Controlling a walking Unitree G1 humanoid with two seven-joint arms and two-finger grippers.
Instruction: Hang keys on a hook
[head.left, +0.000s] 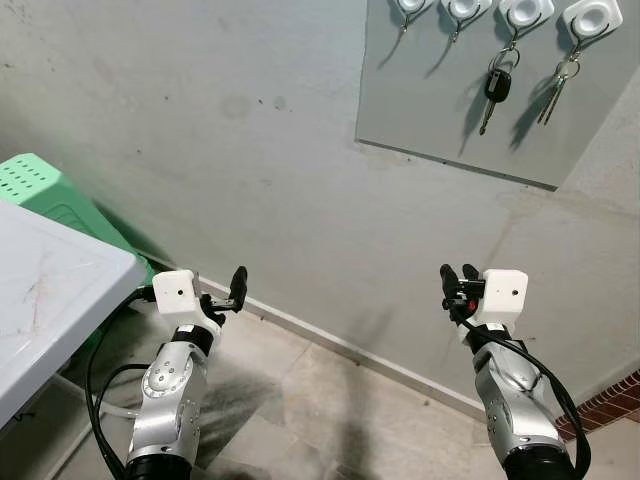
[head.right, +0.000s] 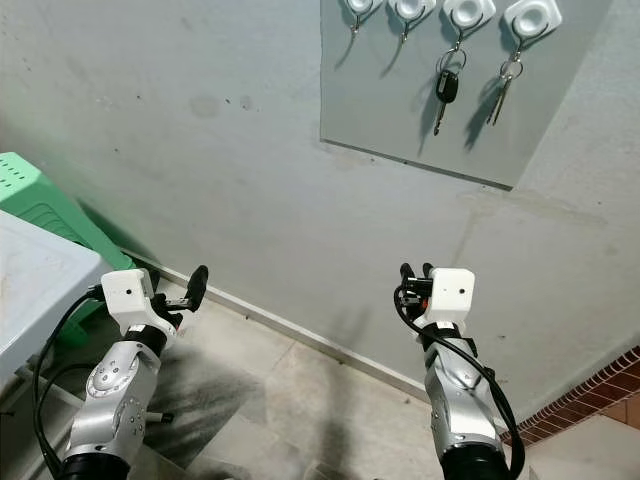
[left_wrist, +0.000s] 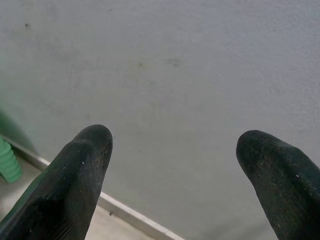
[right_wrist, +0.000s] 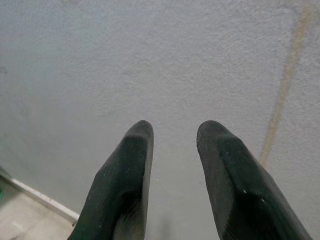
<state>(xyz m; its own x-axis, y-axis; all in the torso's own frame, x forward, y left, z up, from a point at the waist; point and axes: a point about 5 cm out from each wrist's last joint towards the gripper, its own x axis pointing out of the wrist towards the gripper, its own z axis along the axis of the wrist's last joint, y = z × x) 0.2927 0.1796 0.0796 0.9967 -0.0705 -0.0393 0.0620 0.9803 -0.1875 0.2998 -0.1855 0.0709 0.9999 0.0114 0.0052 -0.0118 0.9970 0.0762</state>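
Note:
A grey panel (head.left: 440, 110) on the wall at the upper right carries a row of white hooks (head.left: 525, 12). A black-headed car key (head.left: 497, 86) hangs from the third hook, and a bunch of silver keys (head.left: 558, 88) from the rightmost one. The two left hooks (head.left: 462, 10) are bare. Both grippers are raised low in front of the wall, well below the panel. My left gripper (head.left: 237, 285) is open, its fingers (left_wrist: 85, 165) wide apart with nothing between them. My right gripper (head.left: 458, 280) is open with a narrower gap, its fingers (right_wrist: 132, 165) holding nothing.
A white table (head.left: 50, 290) stands at the left with a green plastic stool (head.left: 45, 190) behind it. Black cables (head.left: 95, 390) hang by the left arm. A pale skirting strip (head.left: 350, 350) runs along the wall's foot above the tiled floor. Red brick (head.left: 612, 400) shows at the lower right.

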